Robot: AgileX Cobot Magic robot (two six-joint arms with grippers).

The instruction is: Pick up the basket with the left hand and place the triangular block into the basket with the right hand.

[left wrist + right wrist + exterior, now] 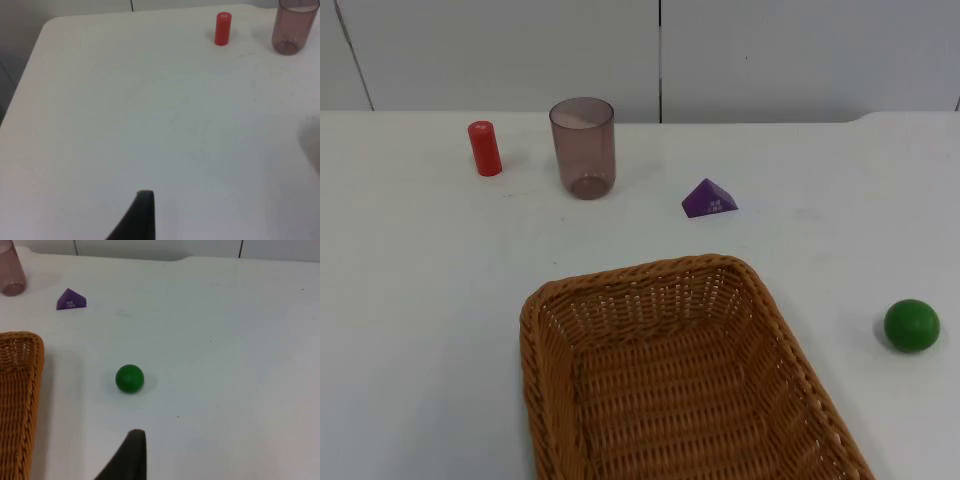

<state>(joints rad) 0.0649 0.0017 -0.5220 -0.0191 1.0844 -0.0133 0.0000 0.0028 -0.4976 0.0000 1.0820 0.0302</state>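
Near centre of table: wicker basket (680, 370), light and stiff, take its left rim | purple triangular block (709, 199) just beyond, slick, pinch its flat faces | you cannot tell either gripper's opening

We see a white table top (410, 300), matte, w/ soft even light and faint shadows. Its far edge meets a grey partition wall (800, 50) split by dark vertical seams. Table's rounded corner shows in left wrist view, grey floor beyond.
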